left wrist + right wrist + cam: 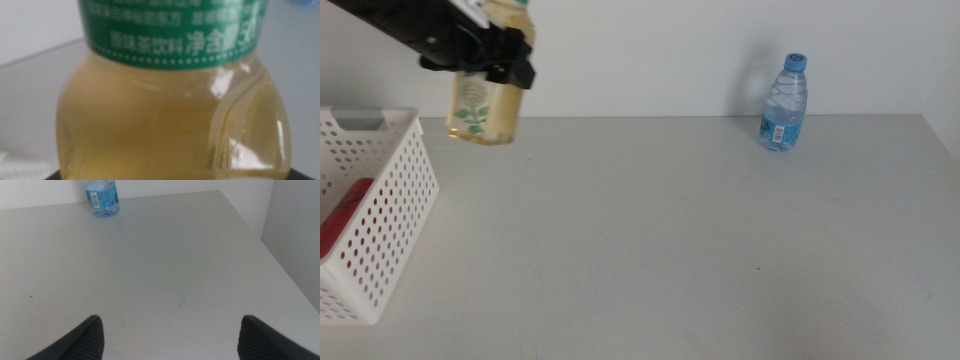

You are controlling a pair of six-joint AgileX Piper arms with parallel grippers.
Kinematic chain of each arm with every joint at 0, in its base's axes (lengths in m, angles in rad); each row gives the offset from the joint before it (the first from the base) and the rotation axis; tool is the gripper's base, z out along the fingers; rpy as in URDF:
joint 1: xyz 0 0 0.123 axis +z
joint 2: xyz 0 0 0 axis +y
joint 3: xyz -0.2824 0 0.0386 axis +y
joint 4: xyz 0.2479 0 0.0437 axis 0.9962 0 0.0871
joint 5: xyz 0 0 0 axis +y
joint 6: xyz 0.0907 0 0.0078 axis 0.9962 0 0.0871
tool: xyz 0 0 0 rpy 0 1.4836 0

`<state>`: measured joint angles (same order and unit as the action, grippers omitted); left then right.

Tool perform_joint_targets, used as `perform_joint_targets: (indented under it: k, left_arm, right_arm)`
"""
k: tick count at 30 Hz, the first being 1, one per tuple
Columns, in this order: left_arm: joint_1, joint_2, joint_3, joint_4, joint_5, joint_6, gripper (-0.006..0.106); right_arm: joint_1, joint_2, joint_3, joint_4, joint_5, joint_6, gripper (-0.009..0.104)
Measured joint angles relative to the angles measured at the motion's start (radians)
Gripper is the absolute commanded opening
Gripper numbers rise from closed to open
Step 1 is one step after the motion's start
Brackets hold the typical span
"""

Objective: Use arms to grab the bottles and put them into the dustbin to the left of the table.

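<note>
The left pincer (500,62), black and angular, is clamped on the yellow tea bottle (483,105) near its top and carries it in the air, clear of the desk (670,230), above the far left part of the surface and just beyond the dustbin (380,225). The bottle hangs slightly tilted. In the left wrist view its rounded, clear plastic body (170,125) fills the frame, with pale amber liquid and a glossy green label band printed in white characters.

The dustbin is a white rectangular plastic basket with rows of round perforations and a handle cut-out; it sits at the left edge of the desk. Inside it lies the red soda can (345,212), partly hidden by the wall.

The small water bottle (785,105), clear ribbed plastic with a blue cap and blue label, stands upright at the far side of the matte grey-white desk.

The right pincer (170,337) hovers low over the desk with its ridged dark jaws spread wide and nothing between them.
</note>
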<state>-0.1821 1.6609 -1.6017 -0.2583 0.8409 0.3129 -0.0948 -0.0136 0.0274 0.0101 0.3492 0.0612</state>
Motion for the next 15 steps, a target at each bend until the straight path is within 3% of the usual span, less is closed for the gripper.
perform_joint_targets:
  k: [9, 15]
  left_arm:
    - [0.380, 0.000, -0.169, 0.003, 0.381, 0.108, -0.002]
    - [0.494, 0.024, -0.173, 0.006, 0.442, 0.172, -0.002]
  right_arm:
    - [0.000, 0.000, 0.000, 0.000, 0.000, 0.000, 0.094]
    - [0.000, 0.000, 0.000, 0.000, 0.000, 0.000, 0.094]
